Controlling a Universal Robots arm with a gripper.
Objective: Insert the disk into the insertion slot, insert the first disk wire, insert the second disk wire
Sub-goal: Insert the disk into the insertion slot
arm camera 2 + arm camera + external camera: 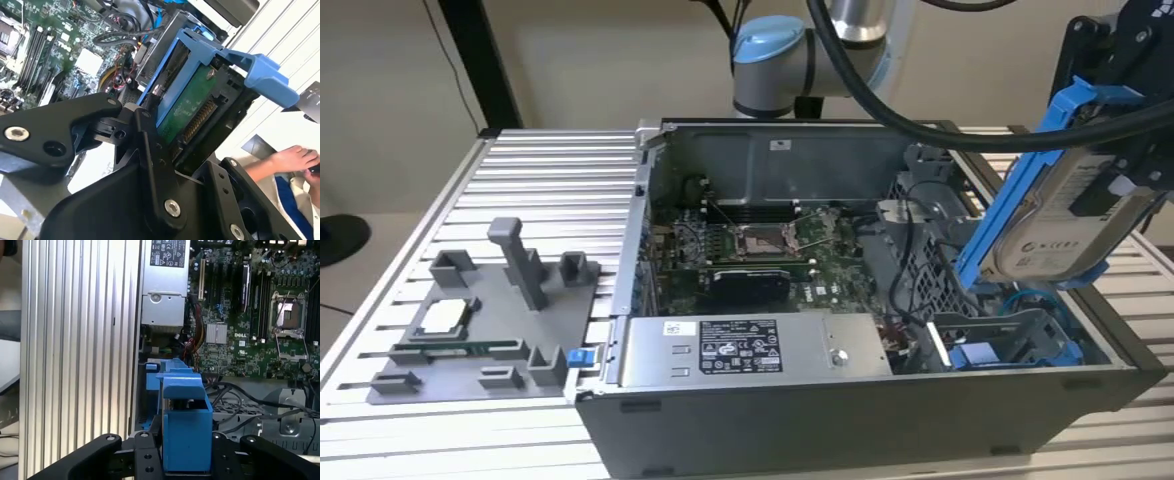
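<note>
ribbed metal tabletop (520, 180) carries an open computer case (854, 420); the pincer (1118, 180) is clenched on the tilted disk (1054, 240), insertion slot (1014, 340) below the pincer.

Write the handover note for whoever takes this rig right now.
Gripper: shut on the disk, held tilted above the open case, at the exterior view's right.
Slot: in the case below the disk, no disk in it.
Done: disk is in hand.
Left: disk into the slot, both wires.
</note>
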